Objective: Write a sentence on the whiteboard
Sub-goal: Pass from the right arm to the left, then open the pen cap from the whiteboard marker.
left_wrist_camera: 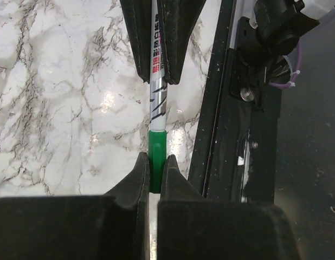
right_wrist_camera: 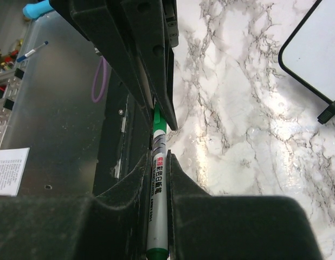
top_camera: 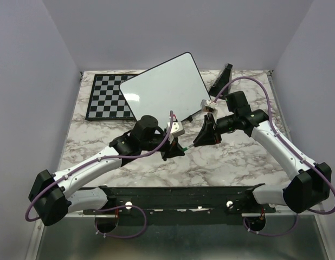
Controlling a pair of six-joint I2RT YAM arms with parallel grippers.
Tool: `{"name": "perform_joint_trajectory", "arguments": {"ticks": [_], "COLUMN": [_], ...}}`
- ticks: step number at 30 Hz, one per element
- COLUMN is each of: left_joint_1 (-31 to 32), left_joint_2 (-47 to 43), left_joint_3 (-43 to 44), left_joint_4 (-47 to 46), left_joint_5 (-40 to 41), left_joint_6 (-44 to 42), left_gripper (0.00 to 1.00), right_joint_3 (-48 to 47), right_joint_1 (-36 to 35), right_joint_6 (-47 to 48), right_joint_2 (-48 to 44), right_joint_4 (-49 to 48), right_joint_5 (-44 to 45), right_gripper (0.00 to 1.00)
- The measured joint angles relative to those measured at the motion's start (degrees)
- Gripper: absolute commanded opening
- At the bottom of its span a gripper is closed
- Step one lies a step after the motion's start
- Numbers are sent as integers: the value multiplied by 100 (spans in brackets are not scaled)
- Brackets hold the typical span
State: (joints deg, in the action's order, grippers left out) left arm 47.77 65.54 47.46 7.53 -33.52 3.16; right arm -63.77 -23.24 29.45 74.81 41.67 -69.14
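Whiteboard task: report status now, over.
Left gripper shut on marker green end, right gripper shut on barrel. Whiteboard blank, nothing written yet. Its corner overlaps chessboard; nothing blocks.

Marble-patterned tabletop (top_camera: 221, 162), white with grey veining, glossy under overhead light. Black-and-white checkered chessboard (top_camera: 108, 97) flat at far left of the table. Small black wedge-shaped object (top_camera: 221, 78) near the far right edge, type unclear. Pale lavender walls (top_camera: 26, 81) on three sides. Off the table's near edge, grey metal surface (right_wrist_camera: 59, 108) holding a blue-capped pen (right_wrist_camera: 32, 51), a printed white sheet (right_wrist_camera: 7, 170), and a cyan item (right_wrist_camera: 37, 9), cut off by the frame.
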Motion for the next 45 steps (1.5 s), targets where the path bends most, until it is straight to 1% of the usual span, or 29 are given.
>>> {"name": "perform_joint_trajectory", "arguments": {"ticks": [2, 3, 4, 5, 6, 7, 8, 9, 11, 15, 19, 27, 30, 34, 38, 39, 45], "left_joint_1": [0, 0, 2, 4, 15, 24, 26, 26, 31, 33, 33, 35, 35, 35, 35, 35, 35], "left_joint_2": [-15, -50, -111, -175, -278, -407, -522, -612, -774, -857, -885, -872, -822, -721, -625, -619, -616], "left_joint_3": [-13, -55, -136, -225, -350, -518, -667, -780, -1003, -1207, -1412, -1873, -1878, -1878, -1878, -1878, -1862], "left_joint_4": [-20, -79, -199, -330, -494, -721, -887, -1025, -1373, -1921, -2380, -3303, -3491, -3578, -3563, -3550, -3458], "left_joint_5": [4, 22, 44, 83, 157, 232, 302, 345, 466, 636, 756, 1036, 1062, 1060, 1060, 1060, 1062], "left_joint_6": [57, 131, 205, 275, 363, 490, 586, 675, 890, 1241, 1561, 2127, 2221, 2286, 2310, 2308, 2306], "left_gripper": [0, 0, 0, 0, 0, 0, 0, 0, 0, 0, 0, 0, 0, 0, 0, 0, 0], "right_joint_3": [0, 4, 11, 20, 35, 57, 109, 118, 166, 203, 310, 1167, 1274, 1272, 1272, 1272, 1228], "right_joint_1": [0, 0, 0, -4, -7, -7, -7, -7, -7, -7, -7, -7, -7, -7, -7, -7, -7], "right_joint_6": [-103, -195, -321, -496, -612, -763, -1029, -1104, -1390, -1880, -2472, -4249, -4699, -4979, -5049, -5042, -4887], "right_joint_2": [4, 7, 13, 22, 28, 33, 59, 66, 129, 247, 254, 216, 188, 188, 188, 188, 188], "right_joint_4": [-26, -68, -153, -256, -363, -485, -737, -778, -1032, -1460, -2090, -4345, -4942, -5355, -5436, -5440, -5294], "right_joint_5": [-7, -26, -105, -208, -293, -398, -575, -608, -817, -1051, -1064, -848, -763, -697, -673, -671, -654], "right_gripper": [27, 35, 37, 41, 50, 54, 55, 58, 60, 64, 65, 62, 60, 56, 45, 41, 33]}}
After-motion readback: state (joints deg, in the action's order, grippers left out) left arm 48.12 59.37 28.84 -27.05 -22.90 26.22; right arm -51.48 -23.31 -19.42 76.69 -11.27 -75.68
